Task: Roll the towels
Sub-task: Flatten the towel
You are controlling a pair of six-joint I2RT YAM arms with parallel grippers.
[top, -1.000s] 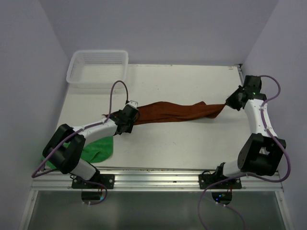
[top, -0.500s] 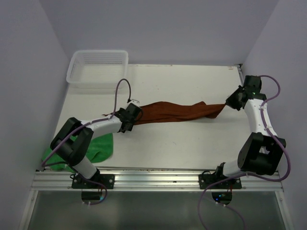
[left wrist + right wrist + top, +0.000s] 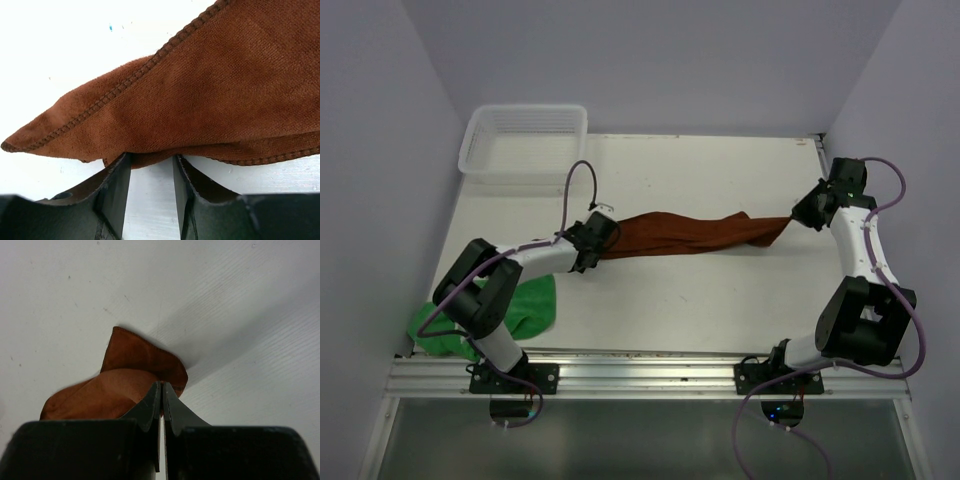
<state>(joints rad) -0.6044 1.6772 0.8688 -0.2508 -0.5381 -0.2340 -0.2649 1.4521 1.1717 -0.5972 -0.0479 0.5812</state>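
While the rust-brown towel (image 3: 685, 233) lies drawn out as a loose, twisted band across the middle of the white desk (image 3: 720, 300), its two ends point toward 9 and 3 o'clock in the overhead view. At the 3 o'clock end the right hand (image 3: 798, 216) is clenched on a corner of the cloth. Its wrist view shows the dark fingers (image 3: 152, 405) pressed together, with a folded flap of brown terry pinched at their tips.

At the 9 o'clock end the left hand (image 3: 598, 238) sits low on the desk with its fingers (image 3: 117, 185) parted and bare desk showing between them. The towel's stitched hem lies across their tips, not squeezed.

The bright green towel (image 3: 525, 305) lies bunched at 7 o'clock, partly under the left arm's elbow. A white plastic mesh basket (image 3: 520, 172) stands at the 11 o'clock corner, well apart from both cloths. A purple cable (image 3: 575, 185) loops above the left wrist.
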